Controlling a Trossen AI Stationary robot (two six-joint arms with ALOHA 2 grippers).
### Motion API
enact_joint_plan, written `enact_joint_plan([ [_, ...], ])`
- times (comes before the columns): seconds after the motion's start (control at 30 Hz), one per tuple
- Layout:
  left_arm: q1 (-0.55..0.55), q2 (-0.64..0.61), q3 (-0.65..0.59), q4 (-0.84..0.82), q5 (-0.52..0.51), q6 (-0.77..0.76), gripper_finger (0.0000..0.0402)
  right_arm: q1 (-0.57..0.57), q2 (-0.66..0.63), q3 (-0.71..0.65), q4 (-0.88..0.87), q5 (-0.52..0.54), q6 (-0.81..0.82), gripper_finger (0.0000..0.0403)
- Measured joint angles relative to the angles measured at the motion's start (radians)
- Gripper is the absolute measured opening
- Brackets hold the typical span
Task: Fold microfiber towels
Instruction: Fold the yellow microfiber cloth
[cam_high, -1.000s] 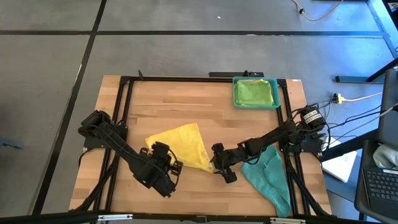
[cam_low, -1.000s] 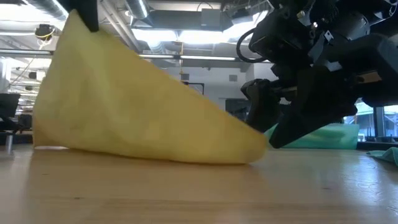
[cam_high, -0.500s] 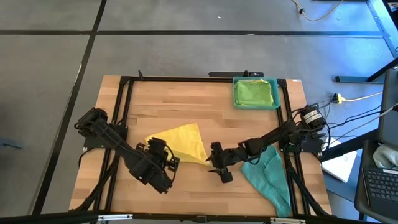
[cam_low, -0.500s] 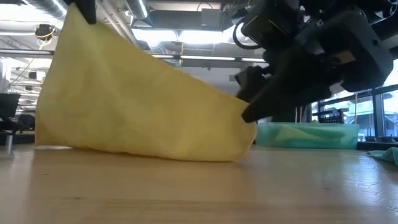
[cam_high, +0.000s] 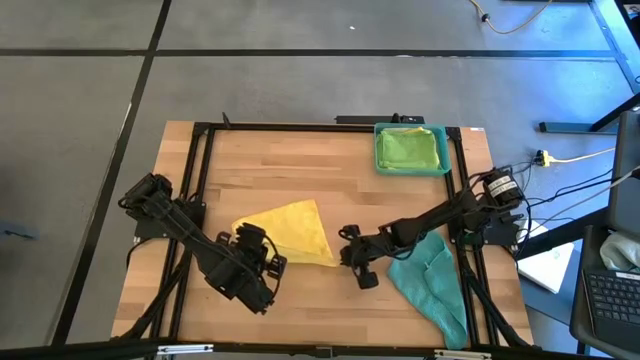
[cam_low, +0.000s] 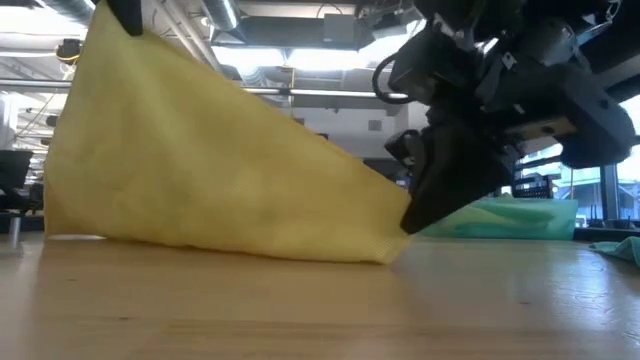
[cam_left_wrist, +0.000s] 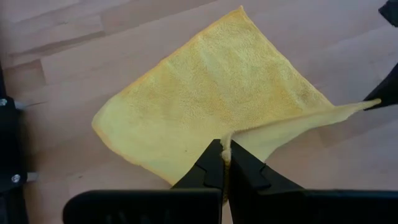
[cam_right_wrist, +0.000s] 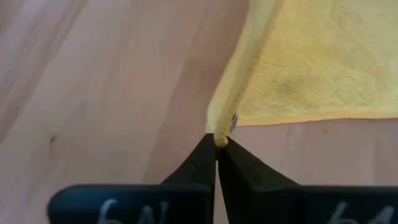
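Note:
A yellow microfiber towel (cam_high: 290, 228) lies mid-table with its far part on the wood; its near-left corner is raised. My left gripper (cam_high: 260, 247) is shut on that raised corner, high at the low view's top left (cam_low: 125, 12). My right gripper (cam_high: 344, 257) is shut on the towel's right corner just above the table (cam_low: 408, 222). A teal towel (cam_high: 432, 280) lies crumpled at the near right. A green towel (cam_high: 408, 147) rests in the teal tray (cam_high: 379, 150). My left gripper pinches the yellow towel's near-left corner (cam_left_wrist: 231, 138) between its two fingers, slanting down from the near left. The corner is lifted well clear, and the towel slopes down from it to the table. My right gripper pinches the towel's right corner (cam_right_wrist: 221, 132) between its fingertips, slanting down from the table's right. The corner sits just above the wood, and the edge between the two grippers (cam_left_wrist: 298, 124) runs fairly straight.
The black frame rails (cam_high: 200, 170) run along the table's left, right and far sides. Bare wood (cam_high: 260, 160) lies between the yellow towel and the far edge.
My right gripper, open around the towel's right corner a second ago, has shut and taken hold of it. The corner now sits between its fingertips, barely off the table. My left gripper keeps the other corner raised.

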Motion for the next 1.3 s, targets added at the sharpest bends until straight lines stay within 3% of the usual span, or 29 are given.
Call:
enact_joint_plan([
  [0.27,-0.062,0.0,-0.003,-0.003,0.066,0.018,0.0,-0.062,-0.016,0.089,0.01,-0.007,-0.082,0.0009],
  [0.4,-0.108,0.001,-0.05,-0.003,0.167,-0.008,0.0,-0.102,-0.001,0.151,0.019,-0.007,-0.183,0.0004],
  [0.53,-0.156,0.001,-0.119,0.008,0.242,-0.01,0.0,-0.158,0.023,0.173,0.015,-0.007,-0.186,0.0006],
  [0.87,-0.234,0.001,-0.288,0.09,0.226,-0.008,0.0,-0.28,0.032,0.174,0.017,-0.096,-0.194,0.0007],
  [1.3,-0.191,0.001,-0.469,0.185,0.229,0.023,0.0,-0.327,0.065,0.174,0.029,-0.141,-0.239,0.0008],
])
